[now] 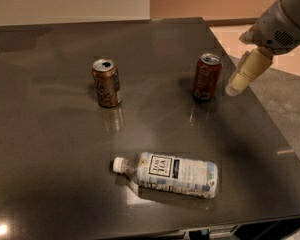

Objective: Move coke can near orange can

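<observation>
The coke can [207, 77], deep red with a silver top, stands upright on the dark table [55, 149] at the right. The orange can [106, 82], brownish-orange with pale lettering and an open silver top, stands upright to the left of it, well apart. My gripper [238, 83] comes in from the upper right on a grey arm; its cream finger tip hangs just right of the coke can, at about the can's height, not touching it.
A clear bottle [170, 174] with a white label lies on its side near the table's front edge, cap to the left. The table's right edge runs just past the coke can, with grey floor [285, 104] beyond.
</observation>
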Controlling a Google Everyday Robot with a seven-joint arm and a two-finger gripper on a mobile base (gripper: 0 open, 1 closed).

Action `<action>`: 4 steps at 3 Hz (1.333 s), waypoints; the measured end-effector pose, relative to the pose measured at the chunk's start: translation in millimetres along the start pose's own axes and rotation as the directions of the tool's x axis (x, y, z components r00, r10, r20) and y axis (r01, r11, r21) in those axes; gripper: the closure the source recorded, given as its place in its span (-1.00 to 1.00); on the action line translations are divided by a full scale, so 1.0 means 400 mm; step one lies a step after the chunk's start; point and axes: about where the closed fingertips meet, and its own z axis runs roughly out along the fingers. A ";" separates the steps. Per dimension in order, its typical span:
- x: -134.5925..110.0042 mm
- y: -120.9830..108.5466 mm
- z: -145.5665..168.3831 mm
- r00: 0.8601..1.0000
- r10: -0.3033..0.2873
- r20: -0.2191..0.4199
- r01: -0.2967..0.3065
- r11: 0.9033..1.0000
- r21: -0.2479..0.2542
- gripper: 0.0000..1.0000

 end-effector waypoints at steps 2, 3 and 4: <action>-0.029 -0.067 0.107 0.996 0.024 0.091 -0.019 0.998 -0.052 -1.00; -0.037 -0.081 0.148 0.993 0.025 0.115 -0.018 0.998 -0.063 -1.00; -0.048 -0.090 0.175 0.991 0.026 0.130 -0.017 0.997 -0.071 -0.67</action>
